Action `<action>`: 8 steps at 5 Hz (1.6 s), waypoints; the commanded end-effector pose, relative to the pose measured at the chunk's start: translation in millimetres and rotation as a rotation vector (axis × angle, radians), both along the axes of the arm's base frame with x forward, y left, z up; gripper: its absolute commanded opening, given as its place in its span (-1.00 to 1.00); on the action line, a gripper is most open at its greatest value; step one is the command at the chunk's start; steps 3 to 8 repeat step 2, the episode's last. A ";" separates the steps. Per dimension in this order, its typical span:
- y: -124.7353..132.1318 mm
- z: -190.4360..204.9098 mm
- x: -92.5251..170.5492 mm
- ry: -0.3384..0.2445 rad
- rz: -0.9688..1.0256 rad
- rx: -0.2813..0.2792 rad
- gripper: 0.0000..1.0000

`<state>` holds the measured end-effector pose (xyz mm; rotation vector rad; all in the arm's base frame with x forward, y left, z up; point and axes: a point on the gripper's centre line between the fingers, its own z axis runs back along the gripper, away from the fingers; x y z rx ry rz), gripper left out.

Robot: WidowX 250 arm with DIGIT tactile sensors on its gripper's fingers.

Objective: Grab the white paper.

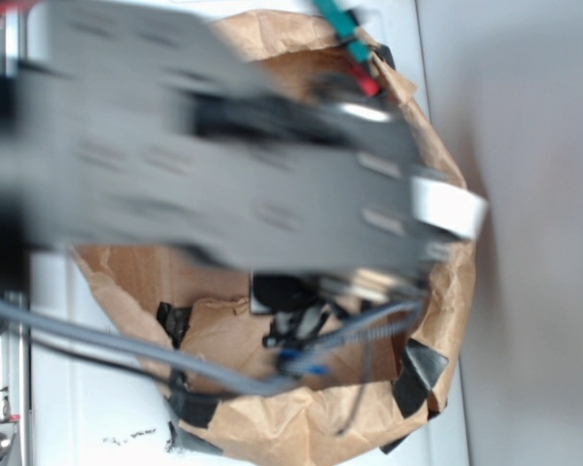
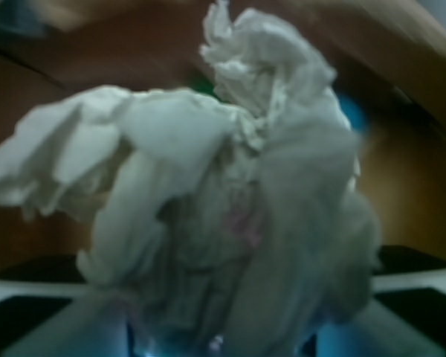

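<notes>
White surface is showing pale and bare around a big brown paper bag, whose crumpled rim is standing open toward me, with strips of black tape sitting on its edge. From the exterior view, the robot arm is stretching across the bag's mouth as a wide grey blur, filling most of the upper half. A grey cable is running under it from the left edge toward the bag's inside. Down inside the bag, dark parts and wires are showing below the arm, together with a bit of blue (too blurred for me to name). At the far rim a green and red object is poking up. I cannot make out the white paper from here, since the arm is covering the middle of the bag.

From the wrist view, the white paper is filling nearly the whole frame, a crumpled wad, white along its upper folds and greyish lower down, sitting right up against the camera. Brown bag wall is showing behind it, and a patch of blue is peeking out at its right edge. The claw's tips are not clearly showing around the wad, so I cannot tell how far apart they are, or whether they are clasping the paper.
</notes>
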<state>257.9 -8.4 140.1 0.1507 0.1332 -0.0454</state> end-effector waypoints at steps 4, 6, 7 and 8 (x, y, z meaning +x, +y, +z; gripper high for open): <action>9.0 44.8 -8.9 -0.139 0.030 0.025 -1.00; 9.0 44.8 -8.9 -0.139 0.030 0.025 -1.00; 9.0 44.8 -8.9 -0.139 0.030 0.025 -1.00; 9.0 44.8 -8.9 -0.139 0.030 0.025 -1.00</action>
